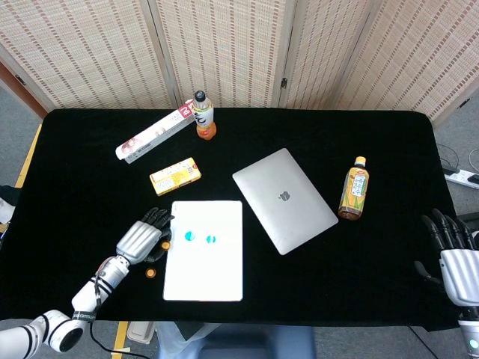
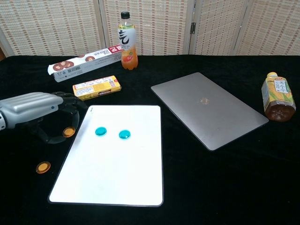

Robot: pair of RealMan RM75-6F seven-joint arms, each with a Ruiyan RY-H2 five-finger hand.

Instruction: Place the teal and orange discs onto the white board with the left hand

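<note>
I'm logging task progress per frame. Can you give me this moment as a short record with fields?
board: white board, flat on the black table
on board: two teal discs
held disc: orange disc, pinched in the left hand's fingers, beside the board's left edge
loose disc: second orange disc, on the table left of the board
right hand: holds nothing, fingers apart, at the table's right edge
</note>
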